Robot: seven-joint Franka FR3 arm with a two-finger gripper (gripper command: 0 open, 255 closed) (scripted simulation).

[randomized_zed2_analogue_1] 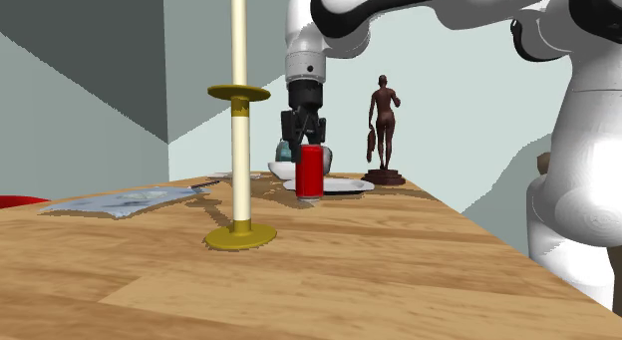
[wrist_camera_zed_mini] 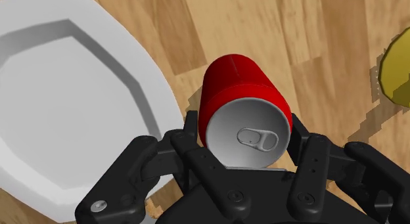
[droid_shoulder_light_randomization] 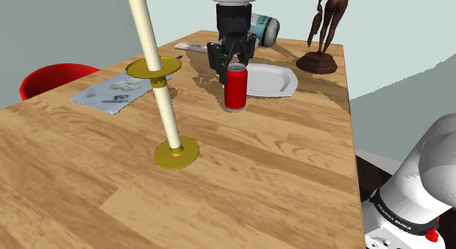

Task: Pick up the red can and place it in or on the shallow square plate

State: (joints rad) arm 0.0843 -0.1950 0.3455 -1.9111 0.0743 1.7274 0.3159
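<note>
Red can (droid_shoulder_light_randomization: 236, 90) upright beside plate (droid_shoulder_light_randomization: 276, 80), end effector (droid_shoulder_light_randomization: 234, 66) pointing down, clasping its top

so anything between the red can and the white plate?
Nothing. Only a narrow strip of bare wooden table separates the red can from the plate, clearest in the wrist view.

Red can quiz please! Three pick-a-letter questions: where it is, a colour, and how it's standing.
1. Where is the red can compared with the plate? A inside it; B beside it; C far from it.
2. What colour is the plate? A white; B yellow; C blue.
3. How is the can? A lying down; B crushed; C upright.
Answers: 1 B, it stands just off the plate's rim. 2 A, the plate is plain white. 3 C, its lid faces up.
</note>
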